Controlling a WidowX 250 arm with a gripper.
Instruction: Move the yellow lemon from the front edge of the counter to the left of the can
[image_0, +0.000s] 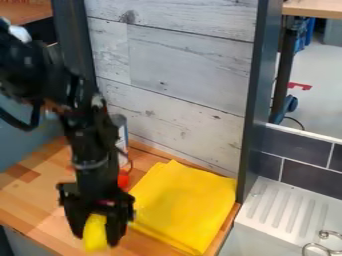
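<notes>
- You are gripping a yellow lemon (95, 233) with the gripper (98, 237); its two fingers are closing around the lemon from either side, and the lemon's lower end is sticking out below them.
- The lemon is sitting at the lower left of the view, over the front part of the wooden counter (30, 202). Whether it is touching the wood, you cannot tell.
- The arm (90, 145) is coming in from the upper left and hanging down to the gripper, near the counter's front edge.
- Just right of the gripper, a yellow cloth (190, 205) is lying on the counter, folded in layers, one corner pointing toward the wall.
- Behind the arm, a can (123, 134) is standing, partly hidden; a small red item (123, 179) is showing nearer the gripper, at the arm's right edge.
- Grey-white planks (184, 67) are forming the back wall, running between a dark left post (72, 37) and a dark right post (258, 100).
- Right of the right post, a white ribbed drainboard (267, 200) is lying below dark tiles (306, 176); curved metal loops (317, 246) are showing at the lower right.
- Above the tiles you are seeing a grey floor (324, 107) beyond, with a red piece (300, 86) and a blue piece (289, 105).
</notes>
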